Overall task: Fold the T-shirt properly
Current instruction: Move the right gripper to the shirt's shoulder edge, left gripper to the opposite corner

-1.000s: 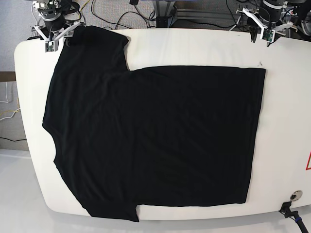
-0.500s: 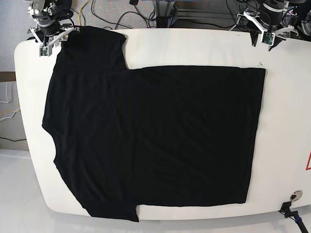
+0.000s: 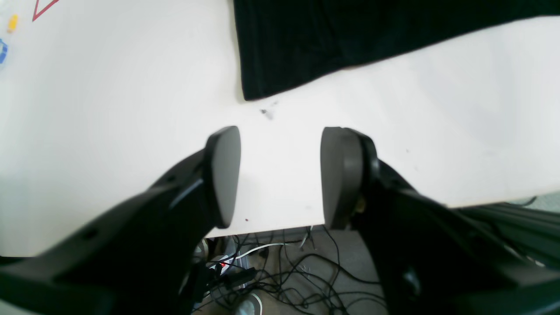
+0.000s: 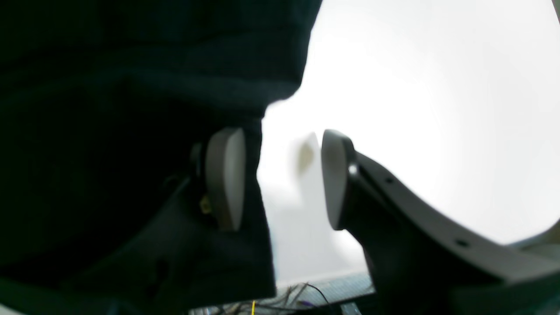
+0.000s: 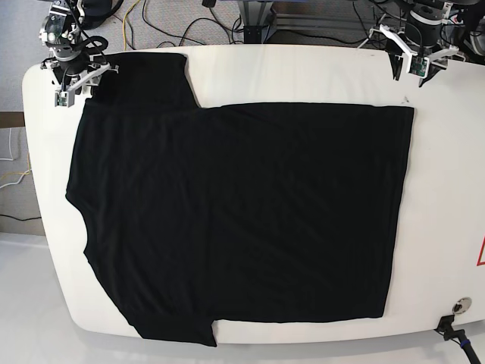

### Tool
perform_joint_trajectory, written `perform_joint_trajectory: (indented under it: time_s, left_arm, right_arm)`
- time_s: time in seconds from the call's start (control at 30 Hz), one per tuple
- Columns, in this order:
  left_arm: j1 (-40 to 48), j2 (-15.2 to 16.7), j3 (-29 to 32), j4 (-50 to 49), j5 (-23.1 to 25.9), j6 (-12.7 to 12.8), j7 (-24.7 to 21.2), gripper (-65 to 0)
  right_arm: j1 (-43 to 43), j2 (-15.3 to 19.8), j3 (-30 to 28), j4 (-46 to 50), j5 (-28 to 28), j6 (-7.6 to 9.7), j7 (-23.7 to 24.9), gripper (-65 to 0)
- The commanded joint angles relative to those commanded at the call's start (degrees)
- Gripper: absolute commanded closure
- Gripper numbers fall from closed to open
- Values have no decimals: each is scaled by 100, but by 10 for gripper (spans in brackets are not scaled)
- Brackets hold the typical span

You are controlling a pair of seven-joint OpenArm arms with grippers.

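The black T-shirt (image 5: 235,212) lies flat on the white table (image 5: 447,189), its hem toward the right and one sleeve at the far left. My right gripper (image 5: 76,85) hovers at that sleeve's outer edge. In the right wrist view it (image 4: 282,179) is open, one finger over the black cloth (image 4: 131,87) and the other over bare table. My left gripper (image 5: 411,72) is open over bare table just beyond the shirt's far right corner. The left wrist view shows that gripper (image 3: 280,175) open and empty, with the corner (image 3: 306,43) ahead of it.
A small dark mark (image 3: 266,113) sits on the table between my left gripper and the shirt corner. A red triangle mark (image 5: 480,254) is at the right edge, and a metal fitting (image 5: 460,307) at the near right corner. Cables lie on the floor behind the table.
My right gripper has moved nearer and to the left at the sleeve, and the sleeve's far edge has shifted with it. My left gripper has come slightly closer to the shirt corner.
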Motion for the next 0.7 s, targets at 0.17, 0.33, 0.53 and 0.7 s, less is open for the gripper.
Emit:
perform_joint_trajectory:
  time_s: [0.17,0.33,0.53,0.7]
  left_arm:
    - [-230,-22,-51,-288,-97,-39,99,-268]
    - [-152,-8,-59,-94,-83,16,203,-275]
    - [-172,-8,-41,-112,-60,3,165,-277]
    - [-199,12,-44,-127,-59,31,190,-272]
  right_arm:
    - [44,-19,-48,38,-17,-8,-182,-272]
    - [209,47,28,-34,416,308,267,-279]
    - [267,40,54,-29,545,552,294,-249]
    - [326,36,45,-34,579,674,306,-97]
